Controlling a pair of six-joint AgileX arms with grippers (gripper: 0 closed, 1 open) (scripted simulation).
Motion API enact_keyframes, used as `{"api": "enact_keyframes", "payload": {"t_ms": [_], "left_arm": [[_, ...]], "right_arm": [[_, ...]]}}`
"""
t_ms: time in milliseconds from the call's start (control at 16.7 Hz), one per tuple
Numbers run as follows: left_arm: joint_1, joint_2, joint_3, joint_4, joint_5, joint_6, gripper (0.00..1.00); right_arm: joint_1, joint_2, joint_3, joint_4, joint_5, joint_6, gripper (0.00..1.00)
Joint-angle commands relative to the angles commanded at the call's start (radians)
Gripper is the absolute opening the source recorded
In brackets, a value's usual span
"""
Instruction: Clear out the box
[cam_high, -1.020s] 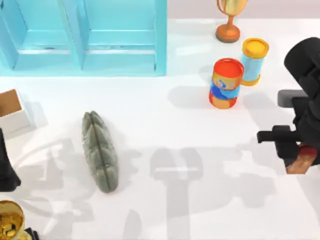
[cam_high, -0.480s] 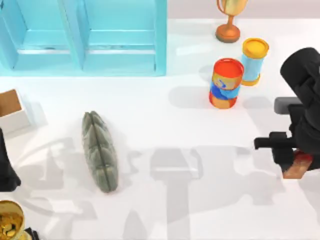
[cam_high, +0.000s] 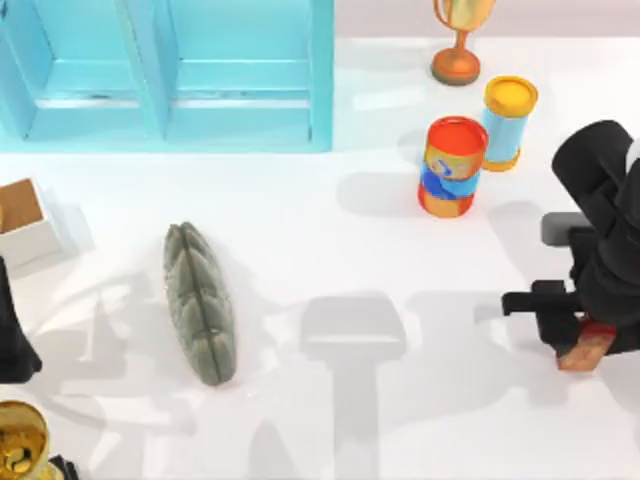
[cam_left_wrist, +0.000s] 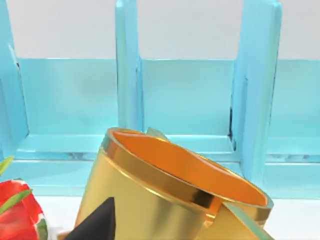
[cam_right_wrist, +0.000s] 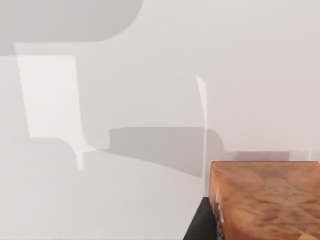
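Right gripper (cam_high: 580, 345) sits near the right edge of the tabletop (cam_high: 400, 240), clenched on a brown wooden block (cam_high: 585, 350). The right wrist view shows the block (cam_right_wrist: 265, 200) held above bare white surface, nothing underneath it.

The box (cam_high: 25, 220) is at the left edge, well apart from the block. Its brown inside shows a bit of something yellow-orange from above, though the picture's edge cuts part of it off, so I can't tell what is left in it.

Left gripper (cam_high: 15, 345) is parked by the left edge, just in front of the box, and I can't tell its grip state. Its wrist view looks over a gold cup (cam_left_wrist: 165, 190) toward the turquoise shelf unit (cam_left_wrist: 190, 100).

My read: the step is setting the block down. To do it well:
- Lower straight down and flat, release only at or just above the surface, so it doesn't tip or roll.
- Stay clear of the red-lidded can (cam_high: 452, 166) and yellow-lidded can (cam_high: 508, 120) further back.
- The grey-green ridged pod (cam_high: 200, 303) left of centre is no obstacle.
- Retreat vertically after letting go.
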Motion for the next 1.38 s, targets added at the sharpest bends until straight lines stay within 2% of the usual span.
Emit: {"api": "enact_keyframes", "payload": {"t_ms": [120, 900, 1380], "left_arm": [[0.000, 0.000, 0.000, 0.000, 0.000, 0.000, 1.00], [0.000, 0.000, 0.000, 0.000, 0.000, 0.000, 1.00], [0.000, 0.000, 0.000, 0.000, 0.000, 0.000, 1.00]], "right_arm": [[0.000, 0.000, 0.000, 0.000, 0.000, 0.000, 0.00], [0.000, 0.000, 0.000, 0.000, 0.000, 0.000, 0.98], [0.000, 0.000, 0.000, 0.000, 0.000, 0.000, 1.00]]}}
